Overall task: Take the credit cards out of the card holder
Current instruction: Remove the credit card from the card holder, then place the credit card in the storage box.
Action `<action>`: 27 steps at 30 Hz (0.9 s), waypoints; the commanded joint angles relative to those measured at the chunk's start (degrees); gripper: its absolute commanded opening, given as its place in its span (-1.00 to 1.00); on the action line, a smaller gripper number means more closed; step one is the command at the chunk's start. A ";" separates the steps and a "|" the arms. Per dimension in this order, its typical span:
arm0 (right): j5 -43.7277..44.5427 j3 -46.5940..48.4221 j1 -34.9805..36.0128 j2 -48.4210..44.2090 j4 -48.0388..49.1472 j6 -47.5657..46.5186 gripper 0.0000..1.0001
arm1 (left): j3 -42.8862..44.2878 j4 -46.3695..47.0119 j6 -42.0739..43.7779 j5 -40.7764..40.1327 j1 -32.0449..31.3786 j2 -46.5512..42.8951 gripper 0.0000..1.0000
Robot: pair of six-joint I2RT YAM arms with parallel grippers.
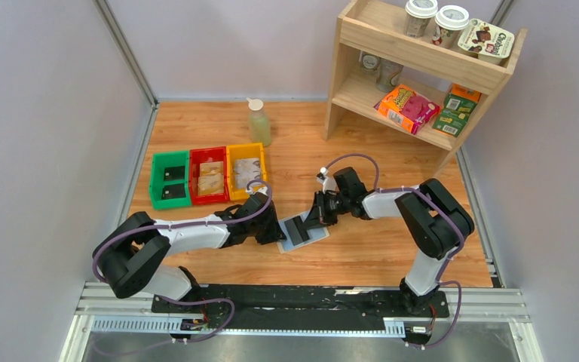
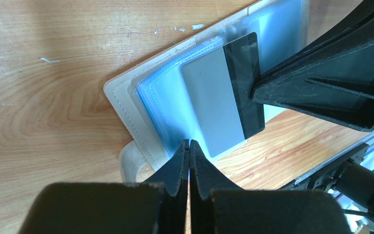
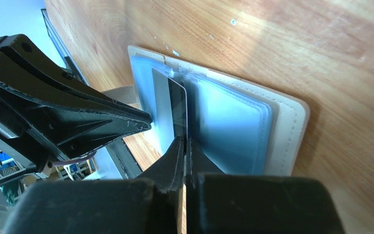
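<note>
While R fingers (image 3: 171, 158) pinch card (image 2: 209, 107), L fingers (image 2: 177, 166) clamp card holder (image 2: 121, 97).

- card holder (image 2: 129, 112): open flat, beige rim, pale blue sleeves facing up
- silver-grey card (image 2: 209, 105): black stripe, partly out, on holder's 9 o'clock panel
- other cards (image 1: 211, 179): black, tan, silvery, at holder's 10 o'clock

Card holder (image 2: 119, 100) beige, inside pale blue; card (image 2: 214, 102) grey, black stripe.
</note>
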 commanded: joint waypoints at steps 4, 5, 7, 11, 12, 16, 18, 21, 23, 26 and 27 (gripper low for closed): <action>2.33 -0.82 -4.61 -5.46 -5.50 -3.05 -1.00 | -0.22 -4.17 3.56 -1.77 -0.04 -0.28 -1.00; 2.86 -1.34 -5.05 -6.87 -6.38 -3.23 -1.00 | 0.30 -4.34 4.09 -2.30 -0.13 -0.72 -1.00; 3.57 -1.79 -6.02 -9.33 -8.83 -2.97 -1.00 | 1.79 -6.88 6.19 -4.39 -0.57 -2.13 -0.99; 4.53 -1.88 -6.37 -13.11 -12.01 -1.13 -1.00 | 6.27 -10.58 12.95 -9.67 -2.59 -5.99 -0.79; 4.88 -1.96 -6.46 -14.25 -12.71 -0.51 -1.00 | 7.42 -10.67 15.14 -10.56 -3.55 -7.13 -0.73; 6.99 -1.96 -6.55 -19.08 -15.53 2.21 -1.00 | 10.76 -9.88 25.23 -15.57 -7.16 -11.00 -0.32; 7.52 -1.96 -6.55 -21.55 -16.75 4.32 -1.00 | 11.73 -8.31 32.08 -18.03 -9.96 -12.32 0.02; 7.88 -2.67 -6.55 -26.55 -17.64 8.80 -1.00 | 11.65 -3.57 46.05 -23.11 -16.01 -13.82 0.62; 8.14 -3.19 -6.37 -29.63 -18.16 11.08 -1.00 | 11.38 -0.76 53.52 -26.29 -19.36 -13.91 0.77; 9.46 -3.55 -6.46 -33.94 -20.01 13.02 -1.00 | 9.81 5.21 62.42 -30.85 -22.89 -13.03 0.80; 9.98 -3.55 -6.37 -34.99 -20.71 13.46 -1.00 | 9.28 6.45 65.84 -31.65 -24.63 -12.51 0.80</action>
